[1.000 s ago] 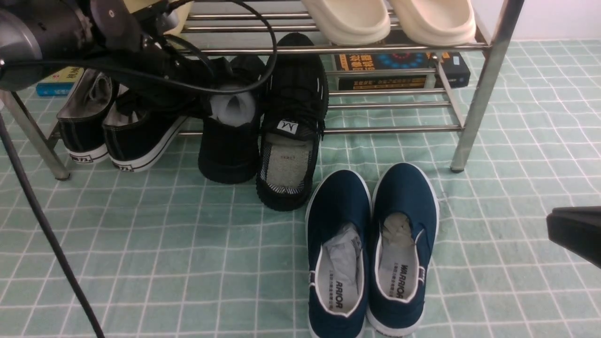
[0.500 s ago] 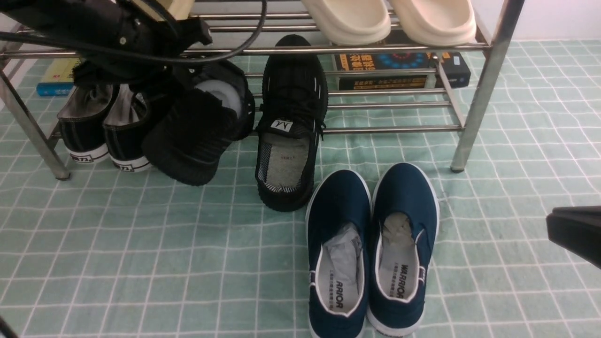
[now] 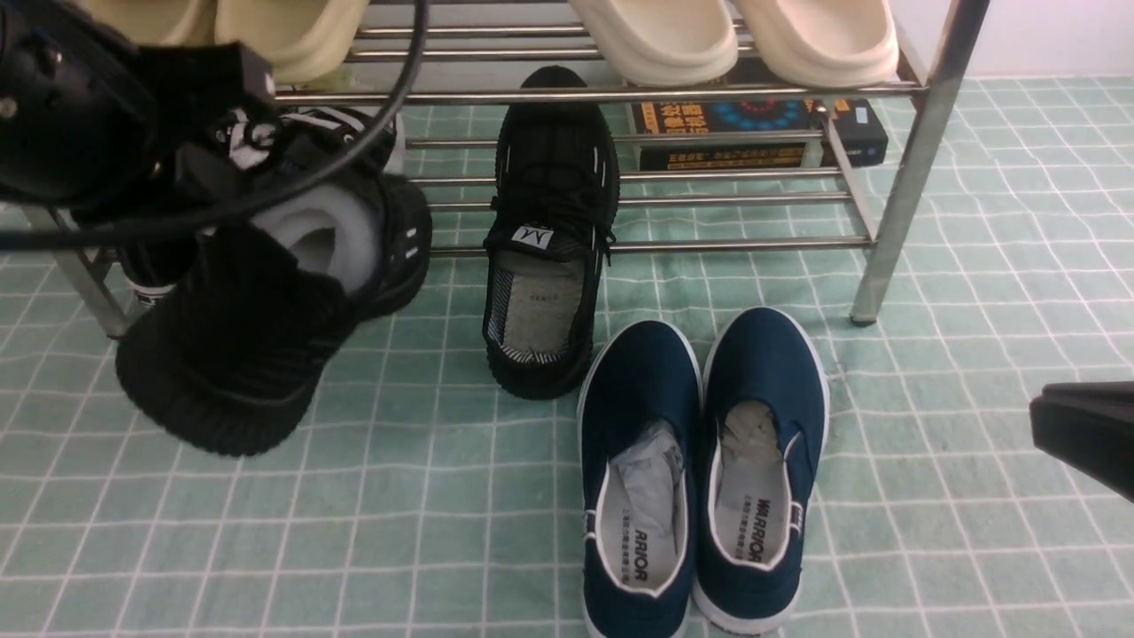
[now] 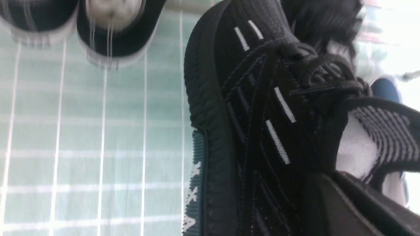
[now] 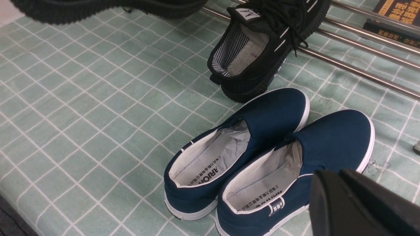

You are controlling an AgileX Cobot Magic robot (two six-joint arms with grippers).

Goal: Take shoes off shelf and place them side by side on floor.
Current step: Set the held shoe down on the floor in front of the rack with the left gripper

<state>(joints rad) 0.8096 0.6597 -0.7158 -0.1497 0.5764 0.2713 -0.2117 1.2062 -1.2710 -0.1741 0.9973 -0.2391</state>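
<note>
In the front view I read the left gripper [image 3: 235, 190] raised at the left, jaws clenched on the collar of one black sneaker [image 3: 257, 328]. The sneaker hangs tilted, clear of the floor [image 3: 425, 532]. The right wrist view confirms the gap: that sneaker's sole shows above the bare grid. The left wrist view adds white lettering on the sole edge and the two white-soled heels of the canvas sneakers [image 4: 115, 29] beyond, a pair the front view mostly hides behind the arm. The right gripper [image 3: 1085, 434] sits low at the right edge, its jaws shut and empty. Only the front view shows the upper tier of the shelf [image 3: 921, 151]. Count: two black sneakers, the second sneaker [image 3: 540, 266] with toe on the lower rods and heel on the floor; two navy slip-ons [image 3: 638, 399] side by side on the floor, touching; four cream slides [image 3: 656, 35] on the upper tier.
</note>
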